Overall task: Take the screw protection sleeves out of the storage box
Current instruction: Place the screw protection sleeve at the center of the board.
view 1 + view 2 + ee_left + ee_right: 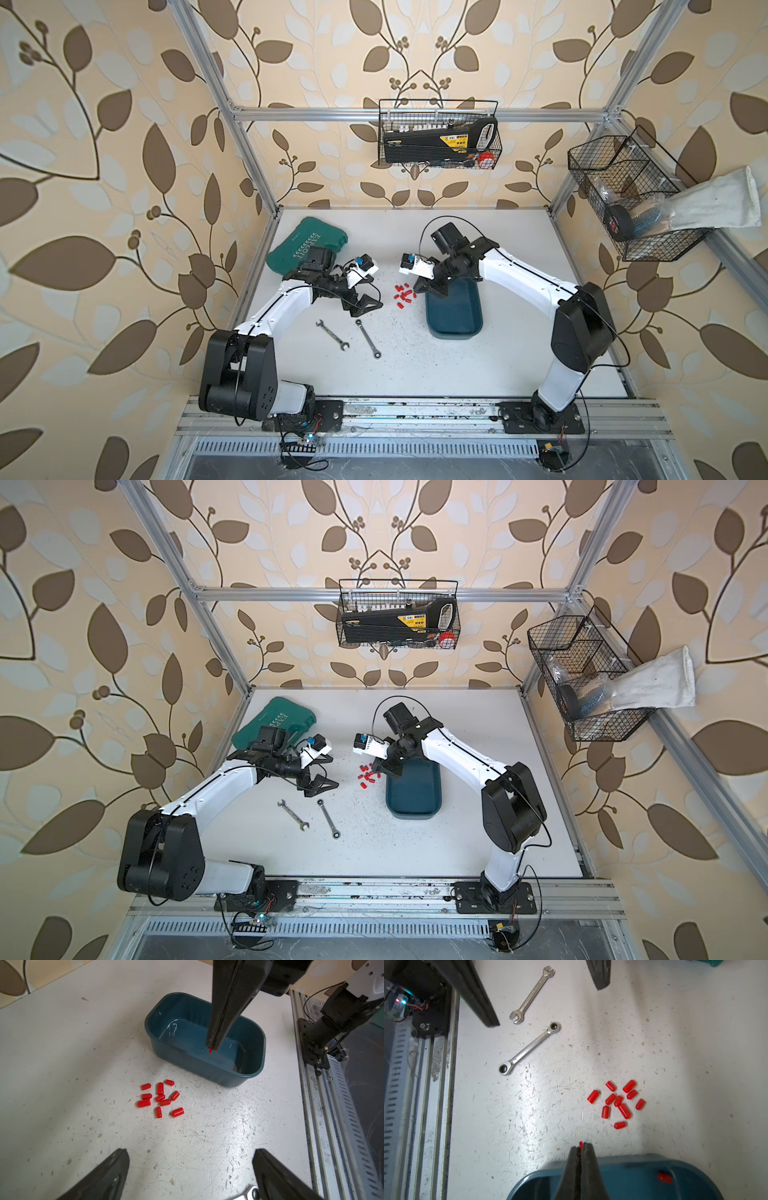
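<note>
Right gripper (580, 1147): my fingers are pressed together on one tiny bright red plastic screw protection sleeve (581, 1143), and its tip pokes out past them.
Where I hold it: over the end of the shallow dark teal plastic storage box (457, 330) that is nearest the pile, clear of the box floor in the left wrist view.
Left gripper (190, 1151): spread wide with nothing between my fingers, above the table and close to the pile.
Loose sleeves (160, 1097): ten lie on their sides in a tight cluster on the scratched white tabletop (457, 374), just beside the box and between my two grippers.
Inside the box: a blurred red piece (664, 1177) sits near one wall. It looks like another sleeve, but I cannot tell for sure.
Steel open-end wrench (331, 329): flat on the table, on my left gripper's side.
Steel ring ratchet wrench (368, 338): beside the first wrench, not touching it.
Green plastic tool case (307, 245): at the far corner behind my left arm.
</note>
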You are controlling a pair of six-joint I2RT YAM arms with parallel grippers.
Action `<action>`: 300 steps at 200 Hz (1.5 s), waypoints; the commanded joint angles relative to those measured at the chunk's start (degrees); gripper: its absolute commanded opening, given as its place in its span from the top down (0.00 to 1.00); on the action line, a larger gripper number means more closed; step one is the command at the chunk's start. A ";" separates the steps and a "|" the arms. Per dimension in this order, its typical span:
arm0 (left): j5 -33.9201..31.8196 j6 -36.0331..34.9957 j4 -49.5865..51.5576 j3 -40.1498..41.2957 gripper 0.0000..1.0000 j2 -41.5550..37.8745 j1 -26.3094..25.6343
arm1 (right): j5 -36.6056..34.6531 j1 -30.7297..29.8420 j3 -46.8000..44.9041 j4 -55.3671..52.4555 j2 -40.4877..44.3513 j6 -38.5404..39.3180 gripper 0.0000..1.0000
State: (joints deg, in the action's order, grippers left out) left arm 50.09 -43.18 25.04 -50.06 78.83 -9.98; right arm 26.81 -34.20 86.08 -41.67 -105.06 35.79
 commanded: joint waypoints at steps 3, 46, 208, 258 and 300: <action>2.89 0.70 -1.98 0.18 0.02 -2.82 1.66 | -1.77 -0.85 3.69 1.47 -6.81 -7.04 1.00; 3.53 0.94 -1.83 0.15 0.02 -3.89 2.24 | -9.14 -1.51 11.85 1.84 -17.44 -10.96 1.00; 6.20 0.26 -0.53 -0.38 0.02 -3.13 2.42 | -11.27 -0.14 13.23 0.66 -14.66 -8.70 0.66; 5.59 -0.39 -1.82 -2.92 0.02 1.52 -1.06 | -6.24 5.41 2.67 1.12 -1.40 -0.38 0.60; 1.05 -0.18 -6.47 -5.07 0.02 6.88 -6.51 | -11.68 9.56 -6.74 4.93 4.64 9.48 0.57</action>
State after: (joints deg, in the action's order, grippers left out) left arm 52.71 -43.40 22.48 -53.08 83.88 -14.13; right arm 17.80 -25.32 84.23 -38.20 -101.10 37.32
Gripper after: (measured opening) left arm 0.978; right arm 0.427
